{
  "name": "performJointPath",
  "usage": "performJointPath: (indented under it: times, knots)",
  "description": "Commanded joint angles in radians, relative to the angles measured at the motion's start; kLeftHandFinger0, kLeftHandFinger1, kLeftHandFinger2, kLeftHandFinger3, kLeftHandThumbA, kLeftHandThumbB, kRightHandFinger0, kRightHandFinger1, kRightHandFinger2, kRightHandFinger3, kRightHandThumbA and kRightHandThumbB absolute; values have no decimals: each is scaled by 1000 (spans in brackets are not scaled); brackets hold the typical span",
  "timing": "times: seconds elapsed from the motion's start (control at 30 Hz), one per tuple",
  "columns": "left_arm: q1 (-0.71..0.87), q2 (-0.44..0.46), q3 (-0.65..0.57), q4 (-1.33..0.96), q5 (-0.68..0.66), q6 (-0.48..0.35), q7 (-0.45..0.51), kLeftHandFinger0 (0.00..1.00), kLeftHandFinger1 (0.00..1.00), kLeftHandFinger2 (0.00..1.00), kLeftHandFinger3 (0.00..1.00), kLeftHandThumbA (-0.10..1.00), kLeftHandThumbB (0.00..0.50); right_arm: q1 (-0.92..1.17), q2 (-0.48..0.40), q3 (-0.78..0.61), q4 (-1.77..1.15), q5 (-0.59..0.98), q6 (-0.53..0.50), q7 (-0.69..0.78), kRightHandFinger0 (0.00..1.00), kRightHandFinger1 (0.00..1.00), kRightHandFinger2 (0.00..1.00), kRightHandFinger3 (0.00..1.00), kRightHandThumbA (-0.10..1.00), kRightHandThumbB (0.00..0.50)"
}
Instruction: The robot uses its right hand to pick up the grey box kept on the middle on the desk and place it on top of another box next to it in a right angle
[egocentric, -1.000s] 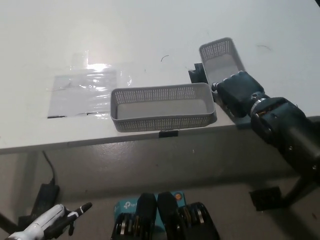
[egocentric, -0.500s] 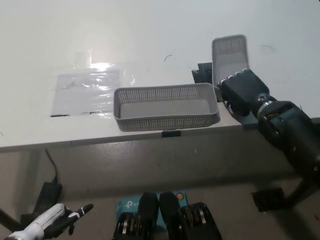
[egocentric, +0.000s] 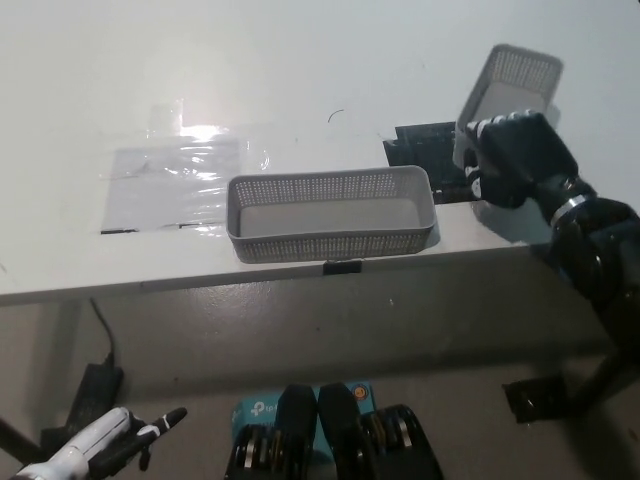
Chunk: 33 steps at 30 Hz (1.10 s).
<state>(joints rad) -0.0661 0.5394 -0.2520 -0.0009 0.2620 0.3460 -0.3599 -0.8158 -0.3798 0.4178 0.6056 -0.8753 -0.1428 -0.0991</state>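
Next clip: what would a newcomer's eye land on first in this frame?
Probably the black right robot hand at the upper right, gripping a small grey perforated plastic box that is tilted and lifted off the white desk. Next, the long grey perforated plastic box sitting at the desk's front edge, mid-picture. The white left robot hand rests low at the bottom left.
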Motion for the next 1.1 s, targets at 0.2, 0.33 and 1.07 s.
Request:
performJointPath:
  times: [0.2,0.33,1.07]
  knots:
    - [-1,20,16,-15,3,-10,-11,0,0,21,158,955,259,-132,-30,-63,-214,77,-40,63,0,120,464,343,-100,295]
    - [-3,21,17,-12,0,-19,-12,10,0,16,141,941,235,-96,2,-53,-320,137,-45,147,0,76,402,276,-100,253]
    - [-24,17,14,-7,0,-2,-34,0,0,21,154,947,252,62,93,17,-379,217,-127,276,0,13,339,190,-100,264]
